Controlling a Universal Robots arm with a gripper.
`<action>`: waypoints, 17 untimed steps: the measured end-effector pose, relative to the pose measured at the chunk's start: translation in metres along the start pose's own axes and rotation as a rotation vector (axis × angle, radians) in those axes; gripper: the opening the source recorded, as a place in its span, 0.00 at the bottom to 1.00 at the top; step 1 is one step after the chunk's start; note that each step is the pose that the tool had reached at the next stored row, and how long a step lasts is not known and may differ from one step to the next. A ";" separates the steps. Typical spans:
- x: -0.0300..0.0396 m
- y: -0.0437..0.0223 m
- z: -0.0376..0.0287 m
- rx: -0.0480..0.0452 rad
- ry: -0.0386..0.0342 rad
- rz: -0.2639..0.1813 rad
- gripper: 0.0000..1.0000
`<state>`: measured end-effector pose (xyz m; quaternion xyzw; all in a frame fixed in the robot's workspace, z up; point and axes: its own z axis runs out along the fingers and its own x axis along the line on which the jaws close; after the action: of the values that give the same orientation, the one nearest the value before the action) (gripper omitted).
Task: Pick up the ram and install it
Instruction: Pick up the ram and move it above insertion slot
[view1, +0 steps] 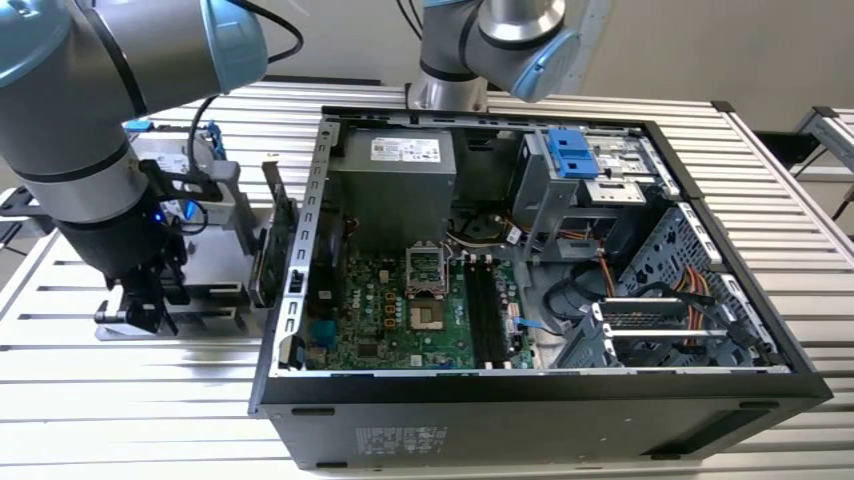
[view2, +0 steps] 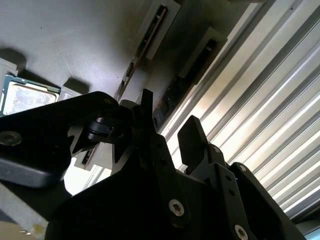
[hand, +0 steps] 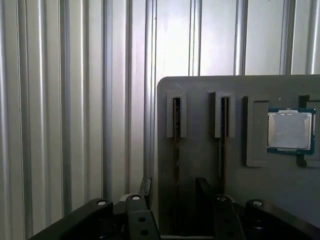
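Note:
In the exterior view my gripper (view1: 150, 305) hangs over a grey parts holder (view1: 214, 285) to the left of the open computer case (view1: 534, 400). In the first wrist view the gripper (hand: 173, 189) is open, and its two dark fingers (hand: 202, 190) stand either side of a narrow slot in the holder (hand: 200, 150). A thin stick standing on edge in that slot looks like the ram (hand: 176, 145). Nothing is held. The second wrist view has the open gripper (view2: 167, 122) above the same slots. The motherboard's black slots (view1: 483, 310) lie inside the case.
A processor chip (hand: 290, 131) sits in a recess of the holder beside a second narrow slot (hand: 224, 117). The holder rests on a ribbed metal table (view1: 134, 400). A dark card (view1: 283, 245) stands upright between the holder and the case wall. A second arm's base (view1: 447, 90) stands behind the case.

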<state>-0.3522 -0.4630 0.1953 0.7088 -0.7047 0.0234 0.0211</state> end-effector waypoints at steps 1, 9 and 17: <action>0.0000 0.0000 0.0000 0.0000 0.0000 0.000 1.00; 0.0000 0.0000 0.0008 -0.0005 0.0001 0.000 1.00; -0.0001 0.0000 0.0010 -0.0004 0.0000 0.000 1.00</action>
<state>-0.3522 -0.4630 0.1943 0.7088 -0.7047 0.0232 0.0213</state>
